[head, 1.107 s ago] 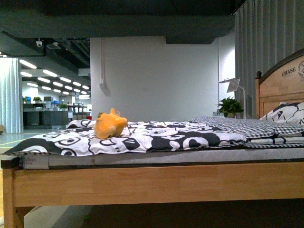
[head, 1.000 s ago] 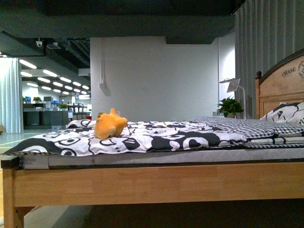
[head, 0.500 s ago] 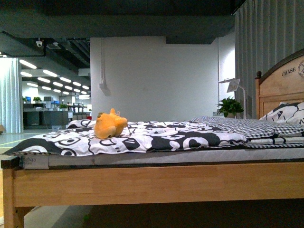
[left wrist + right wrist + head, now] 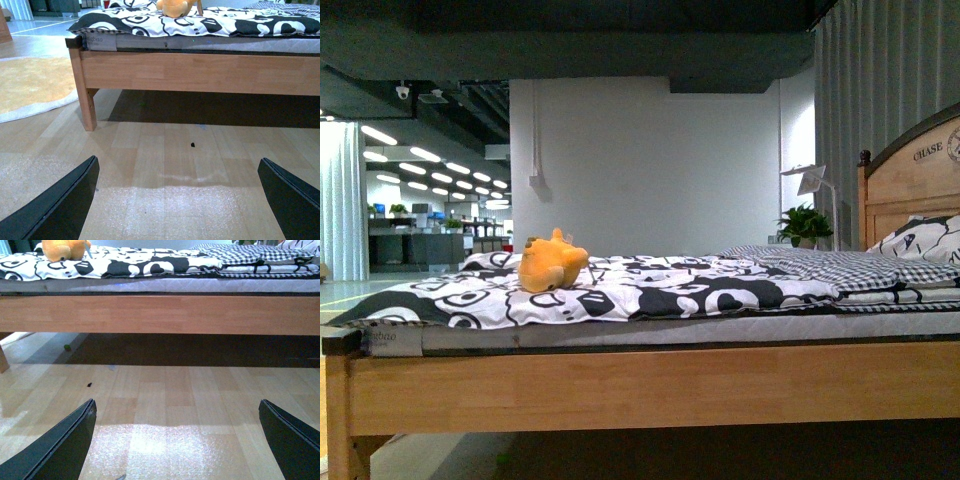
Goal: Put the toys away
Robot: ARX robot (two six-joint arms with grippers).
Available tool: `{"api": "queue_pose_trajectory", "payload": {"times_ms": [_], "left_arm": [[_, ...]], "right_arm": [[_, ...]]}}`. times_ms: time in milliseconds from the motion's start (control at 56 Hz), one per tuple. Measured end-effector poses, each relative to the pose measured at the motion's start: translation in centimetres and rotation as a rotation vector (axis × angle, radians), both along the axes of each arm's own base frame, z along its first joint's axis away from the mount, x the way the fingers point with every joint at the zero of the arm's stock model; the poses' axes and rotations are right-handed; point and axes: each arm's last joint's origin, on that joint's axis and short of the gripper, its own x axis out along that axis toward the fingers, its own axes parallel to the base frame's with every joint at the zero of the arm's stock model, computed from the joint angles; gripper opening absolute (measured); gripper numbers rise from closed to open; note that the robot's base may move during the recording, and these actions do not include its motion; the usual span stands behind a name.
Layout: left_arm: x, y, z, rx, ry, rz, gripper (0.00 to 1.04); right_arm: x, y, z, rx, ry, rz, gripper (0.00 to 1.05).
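Plush toy (image 4: 552,262), orange-yellow, lies on the black-and-white patterned cover (image 4: 650,290) toward the left end of the bed (image 4: 640,385), well apart from the headboard (image 4: 910,180) at the right. A checked blanket (image 4: 820,262) and a patterned pillow (image 4: 925,240) sit at the right end, and a potted plant (image 4: 805,225) stands beyond them by the far wall. Neither arm shows in the front view. The left tool (image 4: 177,165) hangs low over the wooden floor (image 4: 165,150) in front of the bed, its two dark fingers (image 4: 65,205) spread wide with nothing between them. The right tool (image 4: 176,405) is likewise spread wide and empty above the floor. A pale rug (image 4: 30,85) lies on the floor off the bed's left end.
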Motion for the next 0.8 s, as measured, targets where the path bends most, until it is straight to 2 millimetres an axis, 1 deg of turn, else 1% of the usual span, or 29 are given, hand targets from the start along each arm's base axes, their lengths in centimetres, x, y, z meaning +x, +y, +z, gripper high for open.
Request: {"api": "queue_pose_trajectory", "payload": {"times_ms": [804], "left_arm": [[0.00,0.00,0.00,0.000,0.000,0.000,0.98]], "right_arm": [[0.00,0.00,0.00,0.000,0.000,0.000,0.98]]}}
